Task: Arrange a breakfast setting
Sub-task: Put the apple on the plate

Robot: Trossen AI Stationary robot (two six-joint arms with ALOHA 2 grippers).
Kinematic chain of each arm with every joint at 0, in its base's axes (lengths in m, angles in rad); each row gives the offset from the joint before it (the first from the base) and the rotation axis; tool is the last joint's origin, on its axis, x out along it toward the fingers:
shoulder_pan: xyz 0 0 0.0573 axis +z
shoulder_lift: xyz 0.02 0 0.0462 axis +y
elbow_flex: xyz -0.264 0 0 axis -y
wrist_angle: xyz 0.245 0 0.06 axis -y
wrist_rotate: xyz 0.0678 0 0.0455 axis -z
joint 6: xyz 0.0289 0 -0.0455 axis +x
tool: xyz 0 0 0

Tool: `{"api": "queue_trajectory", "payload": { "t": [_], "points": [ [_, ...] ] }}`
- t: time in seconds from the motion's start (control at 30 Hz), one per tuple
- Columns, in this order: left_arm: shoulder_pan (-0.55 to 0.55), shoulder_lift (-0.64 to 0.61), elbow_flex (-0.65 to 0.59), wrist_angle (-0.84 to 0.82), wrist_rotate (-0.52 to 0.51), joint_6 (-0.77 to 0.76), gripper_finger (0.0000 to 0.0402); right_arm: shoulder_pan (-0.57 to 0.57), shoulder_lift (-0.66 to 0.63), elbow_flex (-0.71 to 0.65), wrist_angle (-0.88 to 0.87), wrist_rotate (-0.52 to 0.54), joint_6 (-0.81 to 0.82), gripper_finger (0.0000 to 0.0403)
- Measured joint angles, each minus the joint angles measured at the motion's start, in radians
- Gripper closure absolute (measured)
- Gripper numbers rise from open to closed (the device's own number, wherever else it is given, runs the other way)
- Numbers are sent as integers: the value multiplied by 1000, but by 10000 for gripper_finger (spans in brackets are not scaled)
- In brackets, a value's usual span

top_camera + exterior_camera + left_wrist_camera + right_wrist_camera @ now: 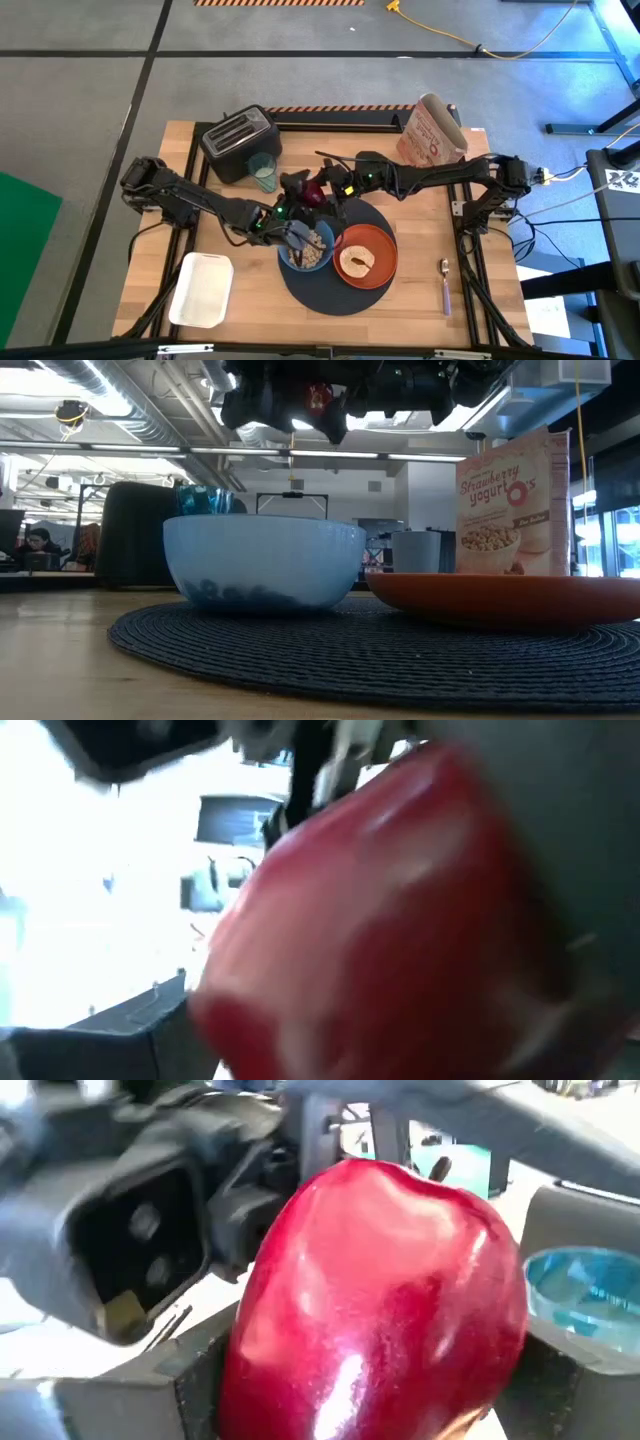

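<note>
A small dark-red fruit [380, 1300] hangs in the air over the far edge of the dark blue-grey mat [330, 288]. My right gripper [322, 193] is shut on it. In the low view the fruit [318, 398] shows high above the blue bowl [262, 560]. My left gripper [296, 192] comes up close against the fruit from the left, and the fruit fills its wrist view [380, 920]. The bowl [305, 250] and the orange plate [372, 255] with round bread [355, 262] stand on the mat. The teal glass [263, 173] and the purple-handled spoon [445, 285] stand off the mat. My right gripper pinches the fruit between its two fingers, by its two opposite sides [250, 1350]. The fingers come about level from the table's right side. The fruit is lifted clear of the table, with its stem end [435, 1170] pointing away from the wrist.
A black toaster [238, 140] stands at the far left beside the glass, and a red-and-white cereal box [432, 130] at the far right. A white tray [202, 290] lies at the near left. Both arms meet at the fruit.
</note>
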Motion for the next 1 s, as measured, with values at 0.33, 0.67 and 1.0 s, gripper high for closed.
{"api": "queue_trajectory", "payload": {
  "t": [0.33,0.67,1.0],
  "points": [
    [11,-46,3,-181,67,-490,3,-2,6,-5,94,-26,-45,83],
    [23,-81,5,-328,97,-666,4,-10,8,-6,97,-152,-46,85],
    [63,-228,5,-464,398,-906,4,-8,-19,-4,41,-171,-159,87]
  ]
}}
